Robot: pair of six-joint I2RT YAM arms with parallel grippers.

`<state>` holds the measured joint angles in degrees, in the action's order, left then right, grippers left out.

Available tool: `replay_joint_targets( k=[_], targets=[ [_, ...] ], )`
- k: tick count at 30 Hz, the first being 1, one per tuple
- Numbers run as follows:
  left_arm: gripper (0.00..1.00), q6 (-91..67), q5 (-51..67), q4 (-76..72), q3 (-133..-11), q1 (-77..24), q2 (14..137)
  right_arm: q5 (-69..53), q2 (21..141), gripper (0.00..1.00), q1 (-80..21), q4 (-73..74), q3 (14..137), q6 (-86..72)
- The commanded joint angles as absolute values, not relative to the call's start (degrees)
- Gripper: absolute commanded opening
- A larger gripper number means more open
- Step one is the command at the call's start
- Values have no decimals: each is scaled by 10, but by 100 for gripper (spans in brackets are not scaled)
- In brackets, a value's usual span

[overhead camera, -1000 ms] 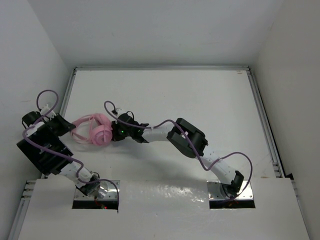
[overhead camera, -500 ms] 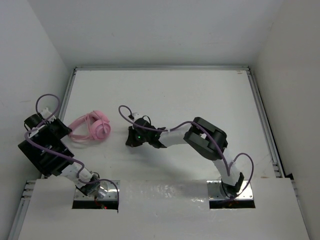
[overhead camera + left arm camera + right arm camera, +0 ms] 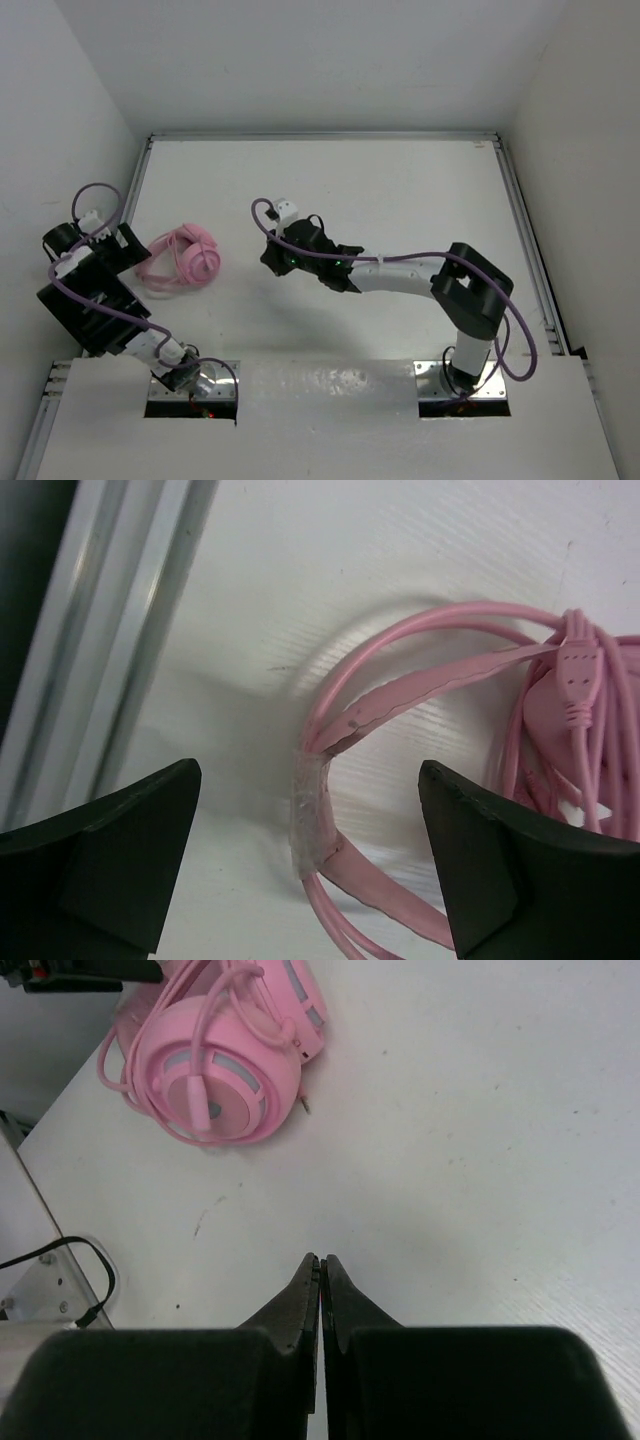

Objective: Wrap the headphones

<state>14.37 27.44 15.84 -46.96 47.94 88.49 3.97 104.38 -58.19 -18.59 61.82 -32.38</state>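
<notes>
Top external view: headphones lie on the left part of the white worktop, close to its left edge. The earcups rest against each other, with the thin cable gathered in loops on and around them.

Left wrist view: the flat headband curves across the worktop. Cable loops run beside it, and a moulded plug lies among the strands at the right of the frame. Left pincer is released. Its two fingers stand wide apart, one on each side of the headband bend, and no contact is visible. A metal rail borders the worktop just beyond.

Right wrist view: one of the earcups faces up, with cable strands crossing it. Right pincer is clenched on nothing, fingertips pressed together, over bare worktop and well apart from the headphones. From above, it sits to their right, near mid-worktop.
</notes>
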Motion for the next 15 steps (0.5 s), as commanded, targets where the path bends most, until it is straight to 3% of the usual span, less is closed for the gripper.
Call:
replay_joint_targets(
  k=[1, 5, 8, 12, 15],
  targets=[
    [88, 171, 273, 200, -529, 482, 853, 77, 1000, 0, -577, -167, 633, -273],
    [88, 172, 235, 268, -593, 482, 843, 112, 942, 3, -562, -122, 639, -282],
    [86, 198, 215, 308, -642, 481, 834, 129, 898, 15, -537, -47, 645, -286],
    [84, 252, 163, 352, -685, 457, 815, 166, 818, 51, -482, 93, 626, -336],
    [83, 331, 142, 382, -680, 448, 793, 232, 745, 70, -468, 157, 566, -343]
  ],
)
